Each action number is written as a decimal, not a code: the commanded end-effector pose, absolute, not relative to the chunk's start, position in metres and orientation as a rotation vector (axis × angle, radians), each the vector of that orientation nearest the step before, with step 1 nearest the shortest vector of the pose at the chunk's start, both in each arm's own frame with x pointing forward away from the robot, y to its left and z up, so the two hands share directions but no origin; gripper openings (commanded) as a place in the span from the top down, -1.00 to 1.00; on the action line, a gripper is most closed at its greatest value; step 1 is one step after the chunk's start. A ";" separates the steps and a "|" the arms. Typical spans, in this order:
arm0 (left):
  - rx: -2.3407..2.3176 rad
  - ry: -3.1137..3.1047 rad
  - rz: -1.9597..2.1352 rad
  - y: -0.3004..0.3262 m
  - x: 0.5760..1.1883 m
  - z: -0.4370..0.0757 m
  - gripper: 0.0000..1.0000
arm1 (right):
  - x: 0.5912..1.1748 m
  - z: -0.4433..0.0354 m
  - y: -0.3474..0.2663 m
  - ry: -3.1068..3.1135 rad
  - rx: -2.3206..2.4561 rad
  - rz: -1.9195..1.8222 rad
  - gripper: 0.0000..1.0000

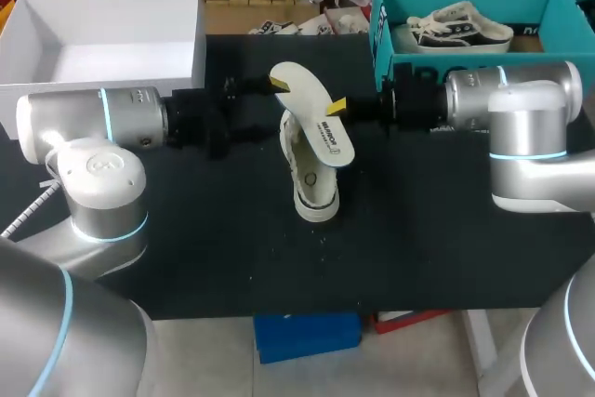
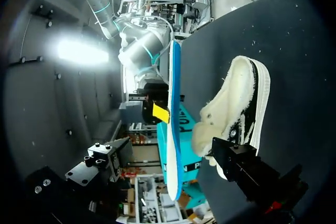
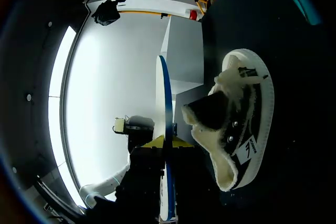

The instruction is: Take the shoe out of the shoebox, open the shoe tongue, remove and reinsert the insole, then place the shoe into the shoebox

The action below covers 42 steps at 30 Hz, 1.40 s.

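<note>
A white low sneaker with black trim (image 1: 314,178) sits on the black table, its fleecy opening (image 3: 210,114) turned up toward the grippers. Over it hangs the white insole (image 1: 316,113), blue underneath, tilted and clear of the shoe. My right gripper (image 1: 337,105) comes in from the right and is shut on the insole's edge; in the right wrist view the insole (image 3: 165,119) shows edge-on, with the right gripper (image 3: 164,141) pinching it. My left gripper (image 1: 274,107) stands open at the insole's left end. In the left wrist view the insole (image 2: 173,129) lies between its wide-set fingers (image 2: 247,166), beside the sneaker (image 2: 236,108).
The teal shoebox (image 1: 548,6) at the back right holds a second sneaker (image 1: 460,30). An open white box (image 1: 200,34) stands at the back left, also in the right wrist view (image 3: 184,51). Both forearms cross the table's back half.
</note>
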<state>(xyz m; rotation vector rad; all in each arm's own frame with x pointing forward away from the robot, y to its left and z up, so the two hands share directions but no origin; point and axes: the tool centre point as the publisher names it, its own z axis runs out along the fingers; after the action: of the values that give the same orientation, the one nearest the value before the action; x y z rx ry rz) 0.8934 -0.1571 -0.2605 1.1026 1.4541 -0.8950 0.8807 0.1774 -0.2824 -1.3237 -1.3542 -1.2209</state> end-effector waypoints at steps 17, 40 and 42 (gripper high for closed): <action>1.160 1.427 -0.890 -0.192 0.902 -0.261 -0.83 | 0.880 -0.282 0.178 -1.355 -1.327 -1.220 1.00; 1.174 1.462 -0.888 -0.200 0.899 -0.277 1.00 | 0.880 -0.282 0.178 -1.355 -1.327 -1.220 1.00; 1.175 1.464 -0.887 -0.200 0.899 -0.278 1.00 | 0.880 -0.282 0.178 -1.355 -1.327 -1.220 1.00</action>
<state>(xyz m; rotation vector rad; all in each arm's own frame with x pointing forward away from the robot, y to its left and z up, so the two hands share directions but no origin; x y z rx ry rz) 0.9003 -0.2000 -0.2771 1.1734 1.4593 -0.8937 0.8799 0.1778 -0.2828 -1.3232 -1.3548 -1.2198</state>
